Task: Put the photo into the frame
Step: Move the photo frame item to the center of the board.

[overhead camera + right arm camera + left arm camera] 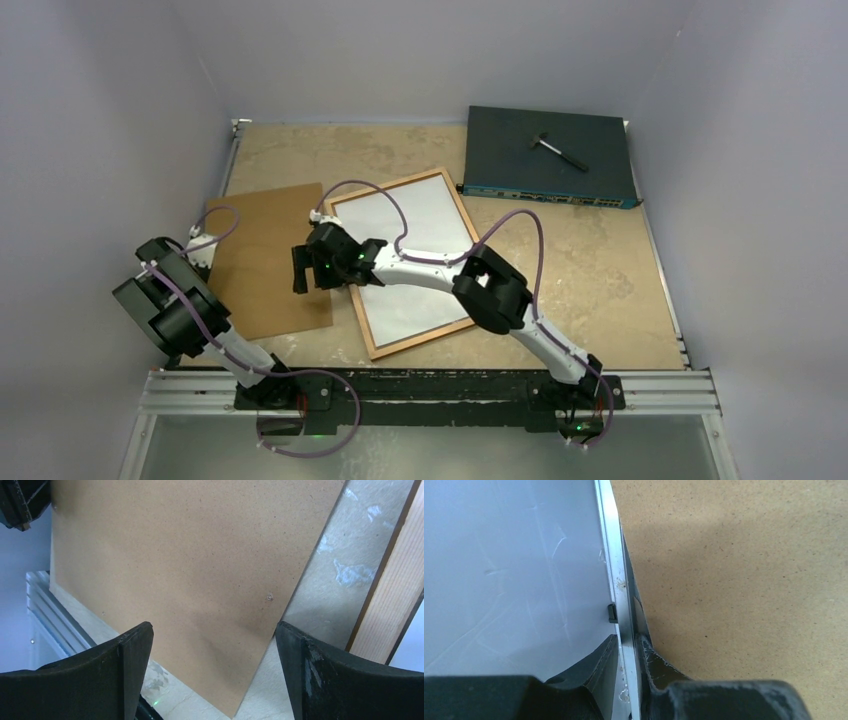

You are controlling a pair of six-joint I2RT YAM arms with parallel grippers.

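Photo [410, 250] lies plain white side up inside the frame [415, 340], set askew at the middle of the table [590, 280]; brown backing board [265, 265] lies flat toward the left edge, with a band of bare table between it and the frame; right gripper [303, 268] is released, fingers [125, 675] spread wide above the board's right edge, holding nothing; left gripper [626, 639] sits at the left edge, fingers close either side of a thin silvery strip [616, 580], and whether it grips cannot be told; dark electronics box [548, 155] occupies the far right corner.
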